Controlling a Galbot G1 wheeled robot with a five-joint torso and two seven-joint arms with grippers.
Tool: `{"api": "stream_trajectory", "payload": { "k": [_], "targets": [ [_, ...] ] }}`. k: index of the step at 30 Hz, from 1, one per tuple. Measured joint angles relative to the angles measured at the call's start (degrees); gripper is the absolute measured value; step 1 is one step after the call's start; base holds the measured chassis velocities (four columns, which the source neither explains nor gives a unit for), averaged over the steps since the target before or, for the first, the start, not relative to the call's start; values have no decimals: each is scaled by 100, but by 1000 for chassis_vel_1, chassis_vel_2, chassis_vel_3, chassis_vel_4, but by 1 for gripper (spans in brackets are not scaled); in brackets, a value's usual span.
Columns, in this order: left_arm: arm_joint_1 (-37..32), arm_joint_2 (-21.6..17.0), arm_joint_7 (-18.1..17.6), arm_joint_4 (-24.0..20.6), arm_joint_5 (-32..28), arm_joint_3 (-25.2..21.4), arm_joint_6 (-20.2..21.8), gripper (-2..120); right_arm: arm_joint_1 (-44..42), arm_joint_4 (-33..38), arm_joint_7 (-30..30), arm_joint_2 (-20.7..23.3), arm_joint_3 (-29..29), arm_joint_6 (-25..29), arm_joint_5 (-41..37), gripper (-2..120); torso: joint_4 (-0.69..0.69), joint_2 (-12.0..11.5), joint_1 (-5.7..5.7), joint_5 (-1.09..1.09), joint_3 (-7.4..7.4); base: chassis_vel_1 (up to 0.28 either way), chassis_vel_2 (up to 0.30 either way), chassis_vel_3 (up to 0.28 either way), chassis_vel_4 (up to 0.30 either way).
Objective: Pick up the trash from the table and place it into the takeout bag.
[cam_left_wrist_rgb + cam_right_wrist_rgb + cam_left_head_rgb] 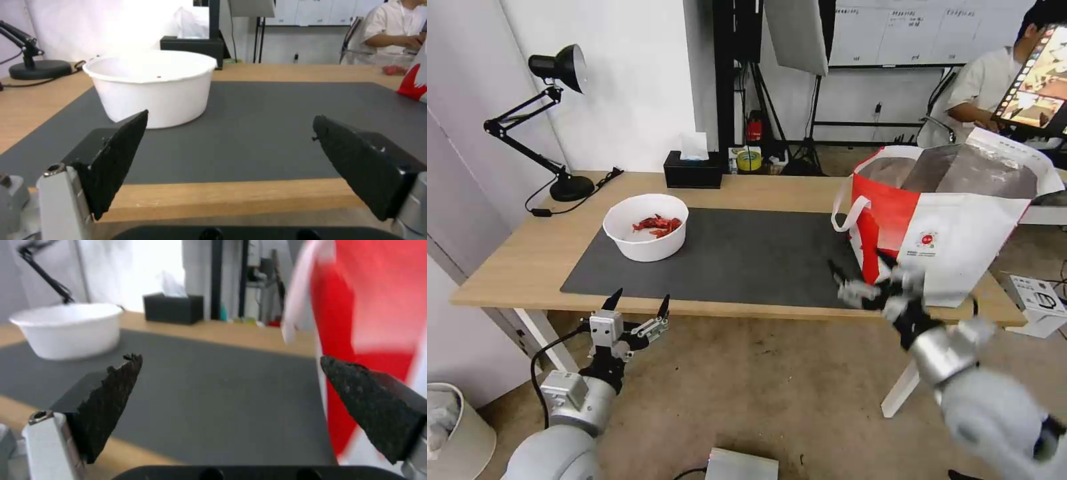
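A white bowl holding red shells sits on the left part of the dark grey mat of the light-wood table. In the wrist views the bowl stands upright beyond the fingers. The big white-and-red takeout bag stands open at the table's right end, its foil lining showing. My left gripper is open, above table height at the table's front edge, short of the bowl. My right gripper is open, at the front edge right beside the bag's red side.
A black tissue box and a black desk lamp stand along the table's far side. A light-coloured bin is on the floor at the left, a white box at the right. A person sits behind the bag.
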State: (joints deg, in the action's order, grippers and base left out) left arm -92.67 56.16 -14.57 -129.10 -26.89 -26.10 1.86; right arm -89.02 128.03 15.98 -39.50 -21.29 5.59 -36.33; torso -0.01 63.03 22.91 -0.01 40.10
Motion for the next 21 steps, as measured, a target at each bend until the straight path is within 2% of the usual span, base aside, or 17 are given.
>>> {"api": "stream_trajectory", "payload": {
  "k": [3,6,21],
  "targets": [
    [11,4,0,37,3,20,0,100,-397,-210,201,-226,47,257,438,100,0,0,-1,0,0,0,0,0,0],
    [12,4,0,54,5,28,0,100,-492,-388,229,-309,51,340,533,100,0,0,-1,0,0,0,0,0,0],
    [41,-37,5,161,5,5,0,100,-484,-635,110,-355,71,415,587,100,2,0,0,0,1,0,0,0,0]
  ]
}}
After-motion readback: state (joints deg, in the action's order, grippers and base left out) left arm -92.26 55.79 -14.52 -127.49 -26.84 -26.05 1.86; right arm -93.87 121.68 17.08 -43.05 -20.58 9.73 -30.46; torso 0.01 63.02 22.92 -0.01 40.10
